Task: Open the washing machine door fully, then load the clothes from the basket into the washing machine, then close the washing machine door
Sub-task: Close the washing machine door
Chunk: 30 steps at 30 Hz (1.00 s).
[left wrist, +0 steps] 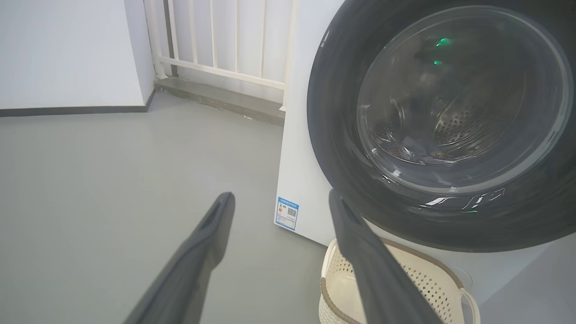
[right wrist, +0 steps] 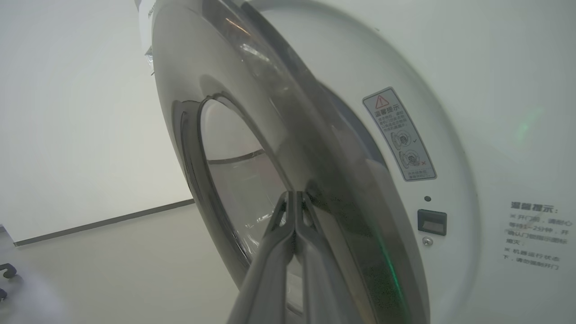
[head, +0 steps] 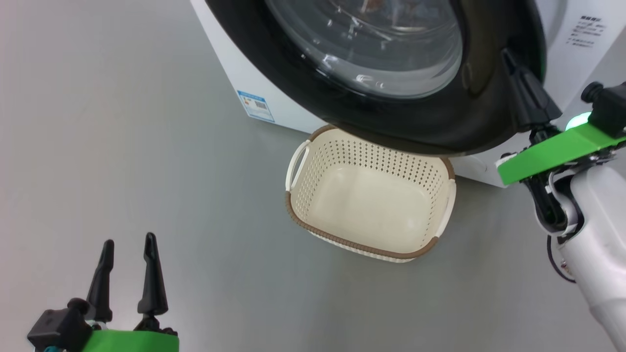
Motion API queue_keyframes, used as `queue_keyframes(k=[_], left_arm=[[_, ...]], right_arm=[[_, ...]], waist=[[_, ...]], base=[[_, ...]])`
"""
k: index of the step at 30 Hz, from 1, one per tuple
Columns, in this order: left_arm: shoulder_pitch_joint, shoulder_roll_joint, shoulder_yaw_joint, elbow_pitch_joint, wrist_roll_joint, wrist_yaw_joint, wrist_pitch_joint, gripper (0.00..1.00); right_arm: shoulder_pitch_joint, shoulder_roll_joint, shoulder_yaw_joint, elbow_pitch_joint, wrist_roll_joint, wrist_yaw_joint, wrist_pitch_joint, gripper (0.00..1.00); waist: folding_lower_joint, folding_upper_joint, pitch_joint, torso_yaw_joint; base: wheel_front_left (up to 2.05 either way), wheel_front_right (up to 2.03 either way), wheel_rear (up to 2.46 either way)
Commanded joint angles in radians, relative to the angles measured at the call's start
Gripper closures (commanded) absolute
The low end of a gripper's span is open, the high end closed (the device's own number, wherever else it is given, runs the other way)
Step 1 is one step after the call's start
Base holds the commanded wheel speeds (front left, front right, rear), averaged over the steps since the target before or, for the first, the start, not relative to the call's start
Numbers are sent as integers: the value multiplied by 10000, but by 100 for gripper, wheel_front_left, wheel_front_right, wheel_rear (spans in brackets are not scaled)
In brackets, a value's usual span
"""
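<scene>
Right end effector (right wrist: 294, 194), fingers together, against door (right wrist: 202, 67).

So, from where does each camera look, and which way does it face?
Head view: from the head, down at the basket and washing machine door; left jaws open, right arm showing.
Left wrist view: low, facing the washing machine front; left jaws open.
Right wrist view: along the door's edge; right jaws shut.
Head and left wrist views share basket and door.
</scene>
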<state>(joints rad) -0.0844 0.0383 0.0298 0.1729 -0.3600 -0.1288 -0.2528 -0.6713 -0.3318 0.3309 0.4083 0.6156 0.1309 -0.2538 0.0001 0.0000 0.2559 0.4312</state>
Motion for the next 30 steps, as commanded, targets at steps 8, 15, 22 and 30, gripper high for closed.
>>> queue_keyframes(k=[8, 15, 22, 30], left_arm=[[-448, 122, 144, -359, -415, -19, -90, 0], [-631, 121, -6, -426, -615, -19, -90, 0], [-779, 121, -99, -486, -723, -19, -90, 0], [-900, 120, -178, -512, -794, -19, -90, 0]], right_arm=[[-841, -186, -313, 245, -230, -2, -80, 100], [-1491, -295, -603, 545, -383, -2, -80, 100], [-2009, -234, -1029, 735, -672, -2, -80, 100], [-2430, -112, -1443, 859, -982, -2, -80, 100]], waist=[[-1, 0, 524, 327], [-1, 0, 858, 516], [-1, 0, 1159, 628], [-1, 0, 1382, 678]], base=[[0, 0, 0], [0, 0, 0], [0, 0, 0], [0, 0, 0]])
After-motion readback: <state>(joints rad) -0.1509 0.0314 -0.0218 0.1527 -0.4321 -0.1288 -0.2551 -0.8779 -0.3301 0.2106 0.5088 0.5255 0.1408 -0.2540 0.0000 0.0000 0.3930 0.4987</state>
